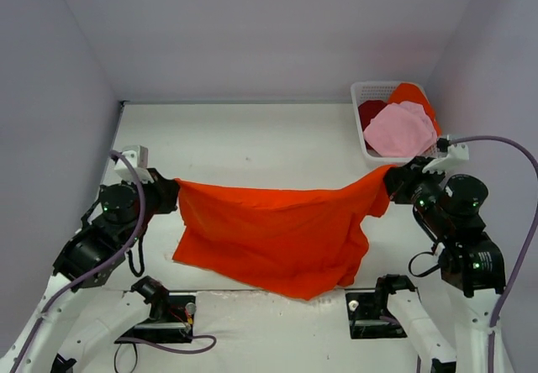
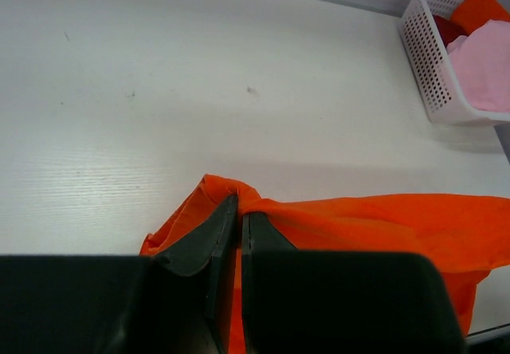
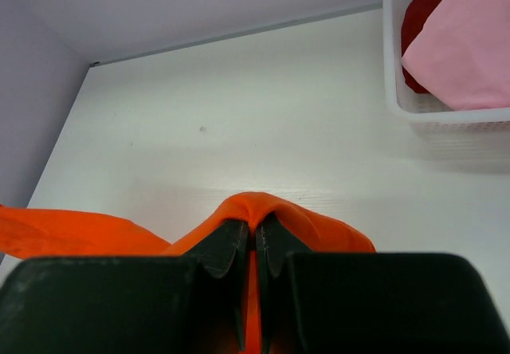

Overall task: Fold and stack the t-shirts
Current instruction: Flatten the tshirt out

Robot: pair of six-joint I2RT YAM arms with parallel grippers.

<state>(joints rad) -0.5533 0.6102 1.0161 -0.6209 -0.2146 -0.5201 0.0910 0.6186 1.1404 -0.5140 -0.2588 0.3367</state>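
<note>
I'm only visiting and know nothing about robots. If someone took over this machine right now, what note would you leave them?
Left hand: shut on one top corner of the big orange t-shirt.
Right hand: shut on the opposite corner.
The shirt hangs spread between them over the table, and its lower part seems to rest on it.
The pink t-shirt, dark red t-shirt and second orange t-shirt lie in the white basket, far right.
Done: one shirt lifted and spread; nothing folded or stacked.
Left: lay it flat, fold it, then fold the other three and stack them all.
</note>
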